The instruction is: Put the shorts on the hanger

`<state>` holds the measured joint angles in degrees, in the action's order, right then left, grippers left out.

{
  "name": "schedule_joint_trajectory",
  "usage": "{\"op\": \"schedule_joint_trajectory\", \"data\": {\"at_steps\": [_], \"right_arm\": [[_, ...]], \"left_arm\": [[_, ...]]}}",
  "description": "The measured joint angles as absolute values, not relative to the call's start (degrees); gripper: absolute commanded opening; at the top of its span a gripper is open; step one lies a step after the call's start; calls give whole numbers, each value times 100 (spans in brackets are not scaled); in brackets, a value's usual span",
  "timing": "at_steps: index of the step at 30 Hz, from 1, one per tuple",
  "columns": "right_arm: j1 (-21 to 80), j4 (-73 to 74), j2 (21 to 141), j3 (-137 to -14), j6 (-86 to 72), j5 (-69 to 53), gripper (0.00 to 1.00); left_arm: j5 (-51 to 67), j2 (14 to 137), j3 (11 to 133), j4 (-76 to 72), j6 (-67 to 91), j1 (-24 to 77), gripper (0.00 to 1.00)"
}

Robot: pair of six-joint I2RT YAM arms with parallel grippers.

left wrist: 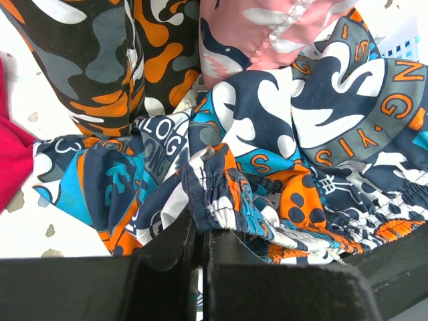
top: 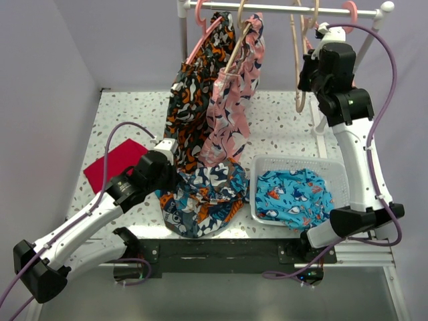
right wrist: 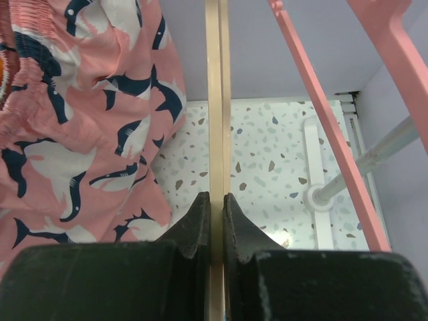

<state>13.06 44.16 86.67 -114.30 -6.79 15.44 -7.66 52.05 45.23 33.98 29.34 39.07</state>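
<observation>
blue-orange shorts (left wrist: 267, 147) printed "log", pinched by left gripper (left wrist: 202, 231), near left; cream hanger (right wrist: 214, 100) squeezed by right gripper (right wrist: 215, 204), far right.

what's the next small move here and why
Probably lift the hanger off the rail with the right gripper, which is shut on its thin bar. The left gripper pinches the waistband of the shorts on the table, so the two need bringing together.

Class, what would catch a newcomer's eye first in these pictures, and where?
The shorts, a blue-orange heap at the table's near edge, with the left gripper pinching their waistband. Up at the rail, the right gripper is shut on the hanger, beside pink shark-print shorts.
</observation>
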Motion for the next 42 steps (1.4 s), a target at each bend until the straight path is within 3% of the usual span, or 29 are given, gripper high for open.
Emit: {"op": "schedule_joint_trajectory", "data": {"at_steps": [12, 23, 33, 42], "right_arm": [[1306, 4729, 8167, -11478, -958, 1205, 0], [1306, 5481, 6484, -10269, -1483, 567, 0], [1455, 6737, 4976, -9043, -1719, -1310, 0], [2296, 7443, 4707, -8490, -1922, -2349, 0]], "left_arm": [[-770, 5205, 4523, 3398, 2934, 3907, 2], [-1194, 5218, 4521, 3393, 3258, 3907, 0], [-1669, 5627, 4508, 3380, 3745, 3900, 0], [-1761, 6003, 4508, 3288, 3782, 3621, 0]]}}
